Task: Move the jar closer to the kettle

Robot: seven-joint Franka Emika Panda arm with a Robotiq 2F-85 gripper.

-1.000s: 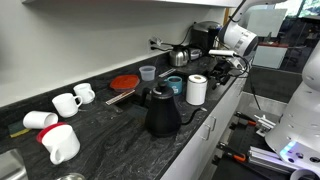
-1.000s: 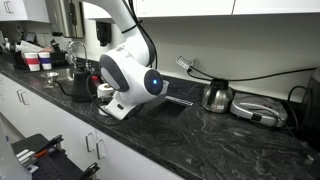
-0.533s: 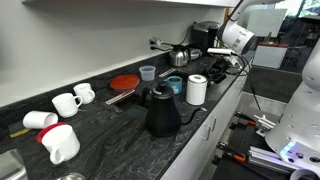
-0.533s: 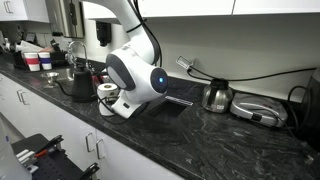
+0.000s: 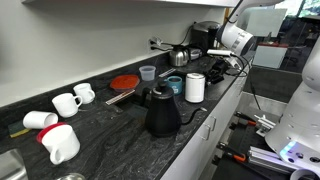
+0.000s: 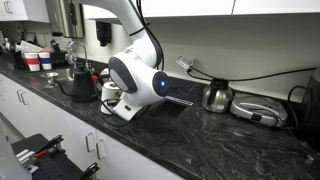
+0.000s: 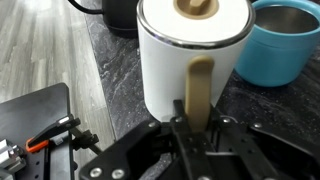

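Soft, even indoor light; my wrist view blurs up close, and the jar point(image 7: 165, 70) looks overexposed.

The counter point(image 5: 110, 125) is viewed from opposite ends in both exterior views, kettle point(image 5: 160, 110) shared. The jar point(image 7: 160, 70) is framed closely from the wrist.

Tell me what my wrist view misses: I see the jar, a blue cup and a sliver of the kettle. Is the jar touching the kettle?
Observer: No. In an exterior view the jar stands apart from the kettle, with bare counter between them.
Operator: Anything beyond the kettle?
Observer: White mugs stand farther along the counter.
Operator: And toward the wall?
Observer: A red disc and a blue cup.
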